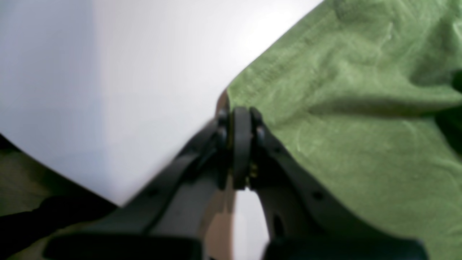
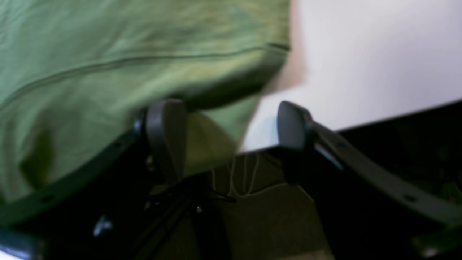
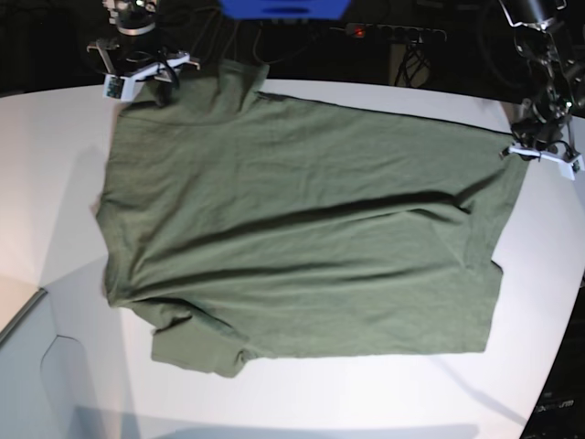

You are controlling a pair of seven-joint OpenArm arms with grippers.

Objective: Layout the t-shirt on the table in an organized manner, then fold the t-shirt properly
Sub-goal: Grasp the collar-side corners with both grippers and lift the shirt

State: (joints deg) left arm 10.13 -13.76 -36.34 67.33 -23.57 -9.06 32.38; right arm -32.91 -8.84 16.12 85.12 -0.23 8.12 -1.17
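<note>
The t-shirt (image 3: 302,247) lies spread over most of the white surface (image 3: 366,393), filling the middle of the base view. Mostly flat, with long creases running across it. One sleeve sticks out at lower left of that frame, and a bit of cloth pokes up at the top edge near upper left.

My left jaws (image 1: 241,119): in the left wrist view they sit at frame centre, pressed together right at the shirt's hem edge. Green cloth fills the right half of that frame and bare surface the left. The tips meet where the hem corner ends, and the cloth edge looks nipped between them, though blur hides the exact contact. In the base view this arm is at the upper right, at the shirt's far right corner, and the fabric is pulled to a point there.

My right jaws (image 2: 231,126): spread wide in the right wrist view. One finger sits centre-left against or just over the green cloth, the other centre-right over the bare surface near its edge. A shirt corner hangs between the fingers, closer to the left one. Nothing is pinched. I cannot tell if the left finger touches the fabric; the frame is blurred. In the base view this arm is at the upper left, beside the shirt's top left corner.
</note>
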